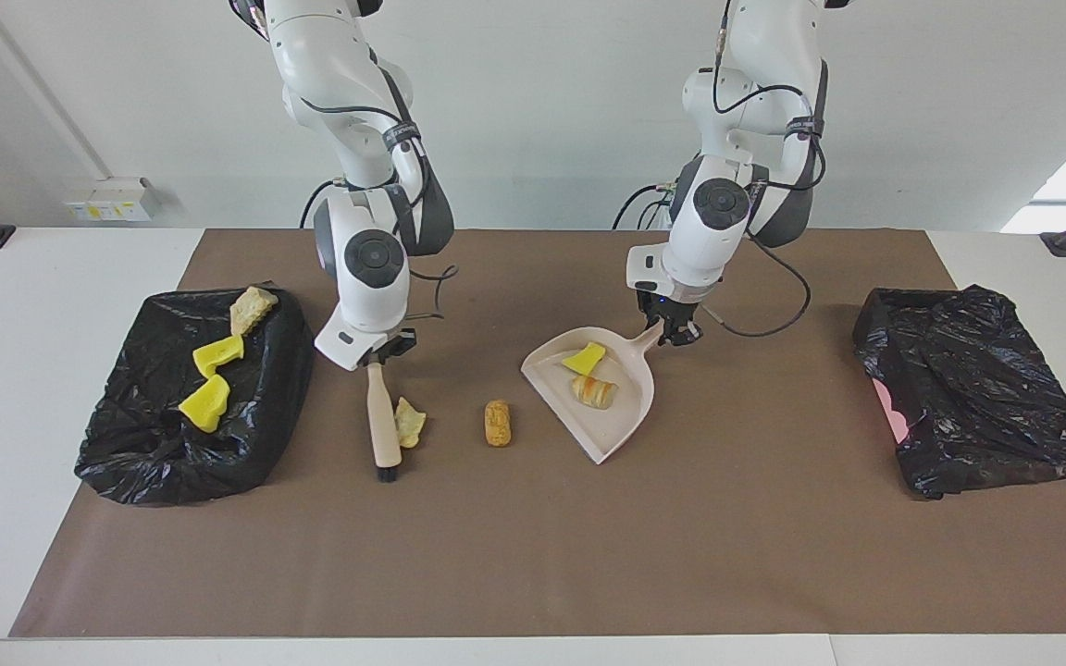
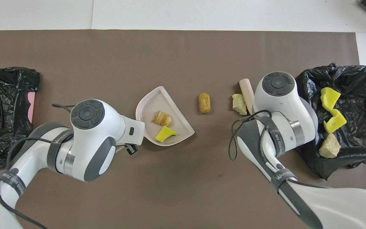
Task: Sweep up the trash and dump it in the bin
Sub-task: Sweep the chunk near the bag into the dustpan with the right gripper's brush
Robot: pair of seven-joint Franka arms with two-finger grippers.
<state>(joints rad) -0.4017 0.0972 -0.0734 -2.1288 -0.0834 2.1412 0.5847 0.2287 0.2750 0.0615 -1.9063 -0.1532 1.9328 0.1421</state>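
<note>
My left gripper [image 1: 672,331] is shut on the handle of the pale pink dustpan [image 1: 627,407], which rests on the mat and also shows in the overhead view [image 2: 167,98]. In the dustpan lie a yellow chunk [image 1: 586,359] and a bread-like piece [image 1: 595,390]. My right gripper [image 1: 385,351] is shut on a wooden brush [image 1: 382,421], held low with its bristles on the mat. A pale lump [image 1: 409,422] touches the brush on the dustpan's side. A brown lump [image 1: 497,423] lies between them.
A black-bagged bin [image 1: 172,462] at the right arm's end holds two yellow chunks [image 1: 204,403] and a tan piece [image 1: 253,308]. Another black bag [image 1: 977,388] with something pink showing sits at the left arm's end. A brown mat [image 1: 533,555] covers the table.
</note>
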